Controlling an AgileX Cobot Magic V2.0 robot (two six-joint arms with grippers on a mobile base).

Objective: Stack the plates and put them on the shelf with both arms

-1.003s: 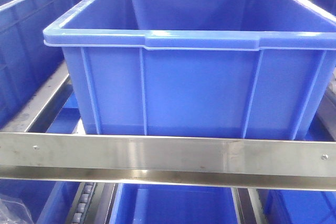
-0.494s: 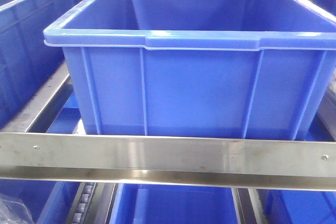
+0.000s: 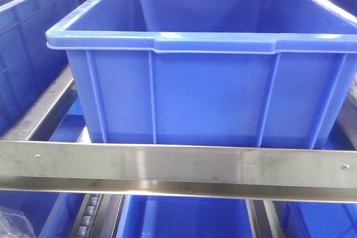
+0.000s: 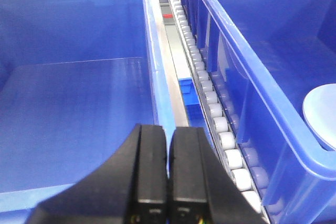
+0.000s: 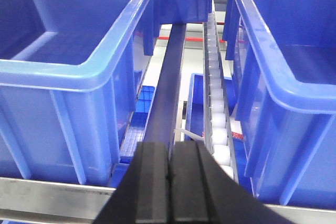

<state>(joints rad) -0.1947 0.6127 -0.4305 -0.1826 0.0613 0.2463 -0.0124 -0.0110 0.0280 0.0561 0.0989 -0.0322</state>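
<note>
As far as these views reach, the shelf [image 3: 167, 165] fills everything: its steel front rail crosses the front view, with a big blue crate [image 3: 206, 82] sitting just behind it and more crates to either side.

Left wrist view: my left claw [image 4: 168, 182] hangs above the gap between two crates, over a white roller track [image 4: 210, 103]. Its jaws are pressed together, nothing between them. In the crate on the right [image 4: 273, 77], a pale round edge shows at the frame border, a plate [image 4: 321, 116], lying on the crate floor. I cannot tell whether it is one plate or two stacked; only a sliver shows.

Right wrist view: my right claw [image 5: 169, 187] sits just above the front rail [image 5: 47, 198], between two crates, with a dark steel bar [image 5: 168, 77] and a second roller track [image 5: 216, 87] running away ahead. Jaws closed tight here too, holding nothing.

Judgement: with a plate already in a crate and both claws empty, the placing looks done or nearly so.

Risks from here: both claws are low among crate walls. Pulling back carelessly could catch a crate rim or the rail and drag a crate along its rollers, which would shake the plate. A sideways swing could knock a crate wall.

Against the two earlier front views, nothing differs: crate, rail and screws [image 3: 345, 166] sit in the same places.
</note>
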